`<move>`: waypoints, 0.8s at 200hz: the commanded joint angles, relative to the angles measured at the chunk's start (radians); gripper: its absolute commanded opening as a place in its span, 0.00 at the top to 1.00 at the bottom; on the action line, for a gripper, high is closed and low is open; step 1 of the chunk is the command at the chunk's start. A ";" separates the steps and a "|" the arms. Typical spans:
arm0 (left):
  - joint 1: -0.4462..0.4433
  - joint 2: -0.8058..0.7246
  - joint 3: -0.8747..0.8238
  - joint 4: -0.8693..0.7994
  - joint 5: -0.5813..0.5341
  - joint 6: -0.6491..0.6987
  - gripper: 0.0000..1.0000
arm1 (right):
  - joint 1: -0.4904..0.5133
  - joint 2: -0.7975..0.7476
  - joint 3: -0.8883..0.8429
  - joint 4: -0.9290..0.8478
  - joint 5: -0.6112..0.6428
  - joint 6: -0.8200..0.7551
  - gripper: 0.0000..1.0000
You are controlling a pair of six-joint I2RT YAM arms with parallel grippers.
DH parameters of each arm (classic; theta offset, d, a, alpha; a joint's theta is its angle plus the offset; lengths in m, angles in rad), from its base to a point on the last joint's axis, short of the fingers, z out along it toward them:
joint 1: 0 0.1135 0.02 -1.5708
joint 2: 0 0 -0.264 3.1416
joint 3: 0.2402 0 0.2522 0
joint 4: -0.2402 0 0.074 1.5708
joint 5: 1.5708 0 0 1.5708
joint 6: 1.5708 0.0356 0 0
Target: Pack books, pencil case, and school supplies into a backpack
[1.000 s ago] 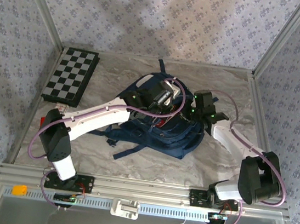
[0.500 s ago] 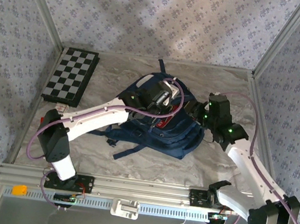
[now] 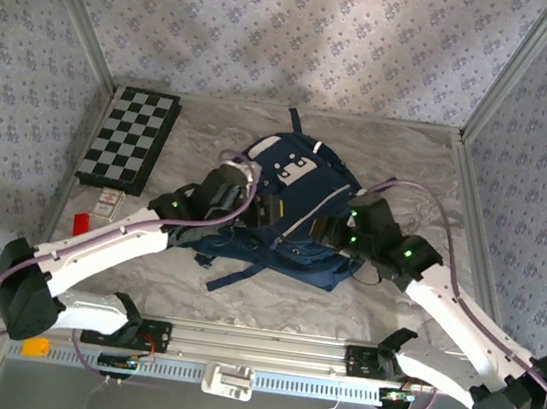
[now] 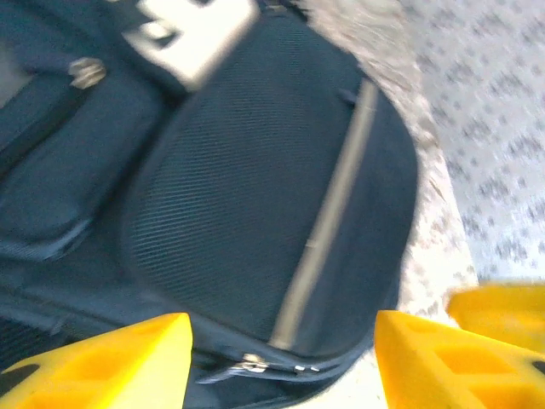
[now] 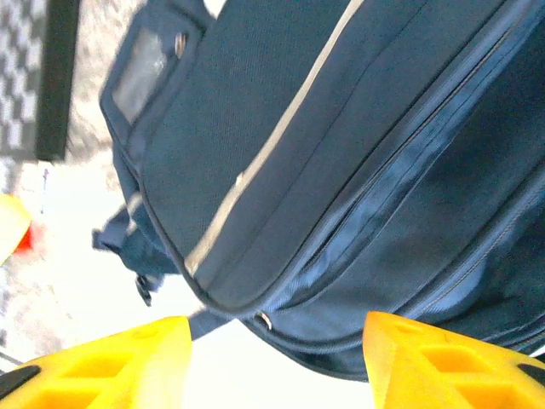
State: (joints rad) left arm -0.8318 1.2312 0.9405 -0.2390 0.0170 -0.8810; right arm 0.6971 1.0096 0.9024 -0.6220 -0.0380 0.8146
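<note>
Backpack (image 3: pixel 289 205) flat near the middle of the marbled table (image 3: pixel 271 303), straps trailing toward the near edge.

From above: left gripper (image 3: pixel 241 180) at the bag's left flank and right gripper (image 3: pixel 336 231) at its right flank, both close to the fabric. Checkered board (image 3: pixel 129 140) well apart at far left. Just in front of it, possibly the pencil case (image 3: pixel 107 202), a flat red-and-white scrap too small to call with confidence.

Left wrist (blurred): yellow fingers (image 4: pixel 111 362) spread wide with nothing between them, over the dark front panel and its pale piping (image 4: pixel 328 213). Small metal zipper pull (image 4: pixel 251 365) just ahead of the gap.

Right wrist: jaws likewise wide and empty, looking along the zipper seam (image 5: pixel 375 213) toward another pull (image 5: pixel 266 319) near the bag's lower edge.

Probably a zipper step, judging by both claws facing pulls. Pin the fabric with one claw beside the seam. Pinch only the pull tab with the other, not the cloth. Draw along the seam line, slowly round the corner, to avoid dragging the whole bag.
</note>
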 commanded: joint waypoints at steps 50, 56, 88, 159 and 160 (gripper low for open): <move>0.094 0.113 -0.113 0.287 0.065 -0.308 0.39 | 0.241 0.118 0.037 -0.038 0.267 0.049 0.42; 0.097 0.131 -0.121 0.309 0.067 -0.341 0.40 | 0.247 0.121 0.039 -0.042 0.276 0.048 0.42; 0.100 0.195 -0.125 0.427 0.073 -0.418 0.44 | 0.258 0.141 0.060 -0.061 0.308 0.039 0.44; 0.097 0.238 -0.069 0.443 0.119 -0.418 0.85 | 0.368 0.288 0.168 -0.106 0.374 0.087 0.52; 0.097 0.237 -0.068 0.442 0.119 -0.419 0.85 | 0.370 0.291 0.170 -0.107 0.376 0.088 0.52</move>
State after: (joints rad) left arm -0.7349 1.4681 0.8204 0.1429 0.1043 -1.2888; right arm 1.0348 1.2522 1.0145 -0.6865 0.2790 0.8570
